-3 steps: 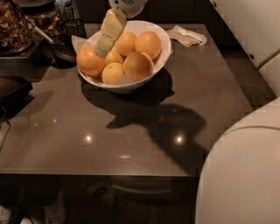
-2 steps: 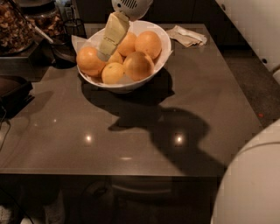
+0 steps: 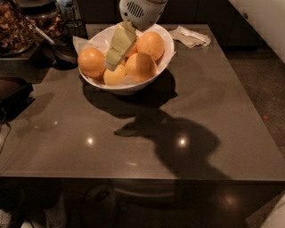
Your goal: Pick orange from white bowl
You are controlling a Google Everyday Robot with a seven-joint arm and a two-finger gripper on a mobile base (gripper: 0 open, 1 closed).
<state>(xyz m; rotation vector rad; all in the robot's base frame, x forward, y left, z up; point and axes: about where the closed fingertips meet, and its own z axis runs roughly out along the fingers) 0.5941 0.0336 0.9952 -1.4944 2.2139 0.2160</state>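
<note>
The white bowl (image 3: pixel 129 87) stands at the far left part of the dark table and holds several oranges. One orange (image 3: pixel 91 62) lies at the left, one (image 3: pixel 150 44) at the back right, one (image 3: pixel 140 67) in the middle. My gripper (image 3: pixel 116 52) comes down from its white wrist (image 3: pixel 138 11) at the top edge. Its pale yellow tip hovers above the bowl between the left orange and the middle one, just above a smaller orange (image 3: pixel 114 76) at the front.
A crumpled napkin (image 3: pixel 191 36) lies behind the bowl to the right. Trays of brown food (image 3: pixel 15 31), a dark ladle (image 3: pixel 62 52) and a dark pan (image 3: pixel 13 91) crowd the left edge. The table's front edge (image 3: pixel 133 178) runs across the bottom.
The gripper has dropped a little lower above the oranges. The white arm that filled the lower right has swung mostly out of view.
</note>
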